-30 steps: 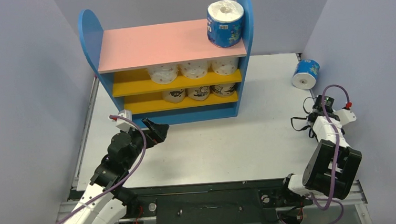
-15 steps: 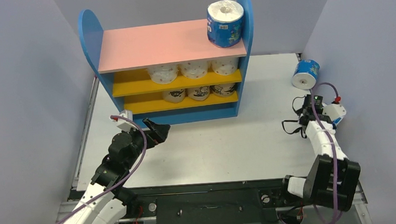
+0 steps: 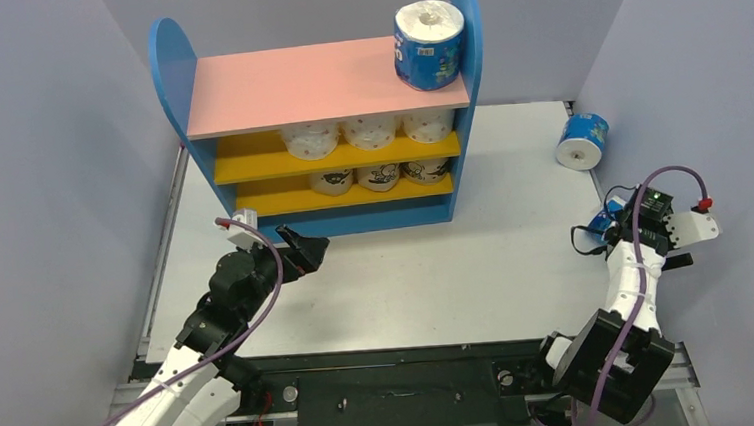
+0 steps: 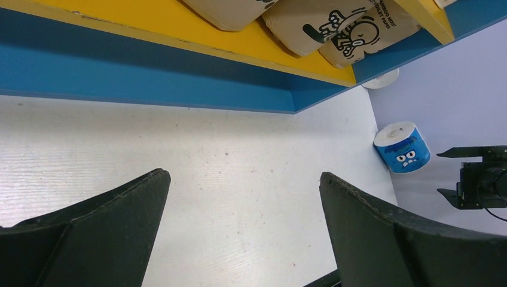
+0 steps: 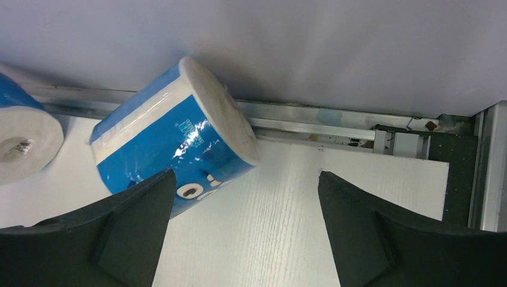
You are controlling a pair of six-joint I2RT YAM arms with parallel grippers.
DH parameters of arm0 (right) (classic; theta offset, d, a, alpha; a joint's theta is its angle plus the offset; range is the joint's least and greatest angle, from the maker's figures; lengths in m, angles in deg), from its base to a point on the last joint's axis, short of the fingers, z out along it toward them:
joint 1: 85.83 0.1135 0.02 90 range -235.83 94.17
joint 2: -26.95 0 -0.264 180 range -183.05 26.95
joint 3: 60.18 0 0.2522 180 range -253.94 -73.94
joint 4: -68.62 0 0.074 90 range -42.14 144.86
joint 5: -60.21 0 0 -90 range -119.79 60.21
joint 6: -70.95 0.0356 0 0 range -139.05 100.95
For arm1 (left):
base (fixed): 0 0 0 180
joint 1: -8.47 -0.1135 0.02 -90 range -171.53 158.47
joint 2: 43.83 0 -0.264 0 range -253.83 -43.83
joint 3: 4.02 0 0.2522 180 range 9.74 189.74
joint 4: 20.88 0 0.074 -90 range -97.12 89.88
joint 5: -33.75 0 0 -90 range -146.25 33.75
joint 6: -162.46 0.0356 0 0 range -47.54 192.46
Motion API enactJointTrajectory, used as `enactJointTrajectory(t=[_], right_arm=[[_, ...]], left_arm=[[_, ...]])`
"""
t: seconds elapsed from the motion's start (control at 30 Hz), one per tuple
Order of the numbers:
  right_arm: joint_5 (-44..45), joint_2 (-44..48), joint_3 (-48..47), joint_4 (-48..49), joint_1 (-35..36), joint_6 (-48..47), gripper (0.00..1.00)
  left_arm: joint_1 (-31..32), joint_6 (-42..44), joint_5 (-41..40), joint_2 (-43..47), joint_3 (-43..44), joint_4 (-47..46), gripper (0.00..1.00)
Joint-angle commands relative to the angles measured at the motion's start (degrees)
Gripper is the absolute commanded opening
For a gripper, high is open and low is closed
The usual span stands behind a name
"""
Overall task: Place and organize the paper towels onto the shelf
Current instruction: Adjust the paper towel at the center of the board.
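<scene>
The shelf (image 3: 172, 62) holds one blue-and-white roll (image 3: 429, 44) upright on the right of its pink top. Three white dotted rolls (image 3: 369, 130) sit on the upper yellow board and three tan cartoon rolls (image 3: 379, 177) on the lower. A second blue roll (image 3: 582, 140) lies by the right wall. A third blue roll (image 5: 173, 152) lies tilted near the table's right edge, just beyond my right gripper's left fingertip; only a sliver (image 3: 602, 220) shows from above. My right gripper (image 5: 246, 174) (image 3: 639, 223) is open and empty. My left gripper (image 4: 243, 175) (image 3: 305, 250) is open and empty, raised before the shelf.
Grey walls close in the table on the left, back and right. A metal rail (image 5: 311, 122) runs along the right wall behind the third roll. The table's near right corner (image 5: 445, 191) lies right of my right gripper. The left wrist view shows the third roll (image 4: 402, 147) and the tan rolls (image 4: 335, 27).
My right wrist has swung right and up, turning to face the right wall beside the third blue roll. My left gripper has edged slightly right.
</scene>
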State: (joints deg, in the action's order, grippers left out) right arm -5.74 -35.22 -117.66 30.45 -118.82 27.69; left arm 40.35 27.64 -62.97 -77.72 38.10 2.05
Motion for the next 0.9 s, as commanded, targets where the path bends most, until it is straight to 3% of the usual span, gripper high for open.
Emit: enactJointTrajectory(t=[0.0, 0.17, 0.5, 0.87], right_arm=[[-4.4, -3.5, -2.0, 5.2, -2.7, -2.5, 0.85], [-8.4, -7.6, -1.7, 11.5, -6.4, -3.0, 0.85], [-18.5, -16.9, -3.0, 21.7, -7.3, -3.7, 0.8], [-23.5, -15.9, 4.2, 31.0, -1.5, 3.4, 0.73]], left_arm=[[0.5, 0.1, 0.9, -0.1, 1.1, -3.3, 0.96], [0.4, 0.2, 1.3, -0.8, 1.2, -3.7, 0.96], [0.5, 0.2, 0.7, -1.0, 0.5, -4.0, 0.96], [0.9, -1.5, 2.3, -2.3, -0.2, -5.7, 0.96]])
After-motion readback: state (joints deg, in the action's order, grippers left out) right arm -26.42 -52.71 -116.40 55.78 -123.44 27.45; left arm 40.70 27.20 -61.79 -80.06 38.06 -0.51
